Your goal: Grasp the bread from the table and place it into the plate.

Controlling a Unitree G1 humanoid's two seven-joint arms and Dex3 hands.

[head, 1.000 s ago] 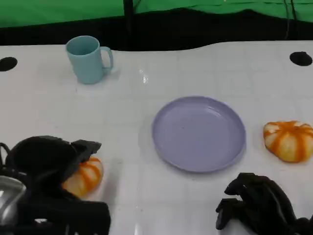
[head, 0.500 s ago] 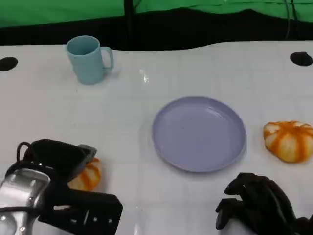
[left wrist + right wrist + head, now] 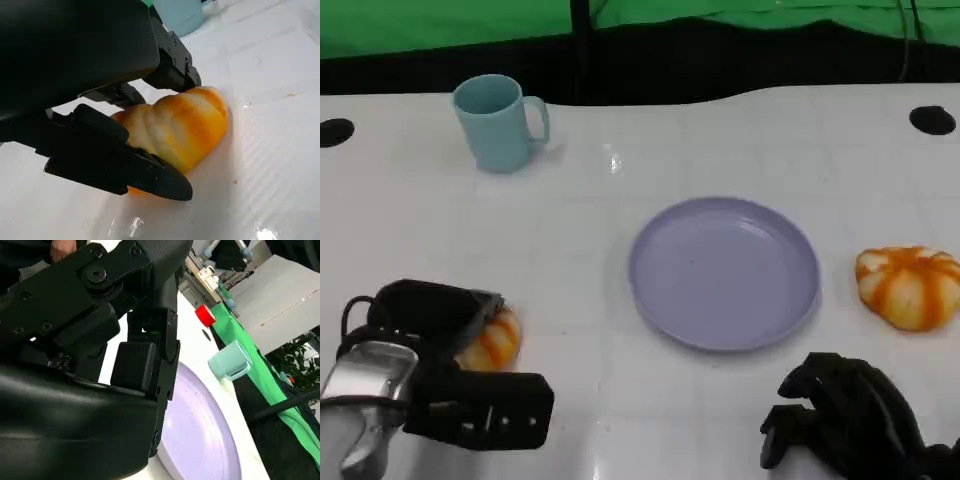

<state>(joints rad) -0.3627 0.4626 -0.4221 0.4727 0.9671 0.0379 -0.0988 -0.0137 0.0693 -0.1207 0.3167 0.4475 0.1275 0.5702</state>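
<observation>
Closing around the bread (image 3: 492, 340) near the bench's (image 3: 740, 140) front left corner, the left robot hand (image 3: 430, 315) has fingers (image 3: 165, 182) on both sides of the orange-striped loaf, which lies on the white surface, while the right robot hand (image 3: 840, 410) sits at the front right edge with fingers curled in on nothing. Farther in, the lilac plate (image 3: 724, 272) lies bare mid-bench, a second striped bread (image 3: 910, 287) rests by the right edge just beside the plate, and a pale blue mug (image 3: 498, 122) stands upright near the far left corner
</observation>
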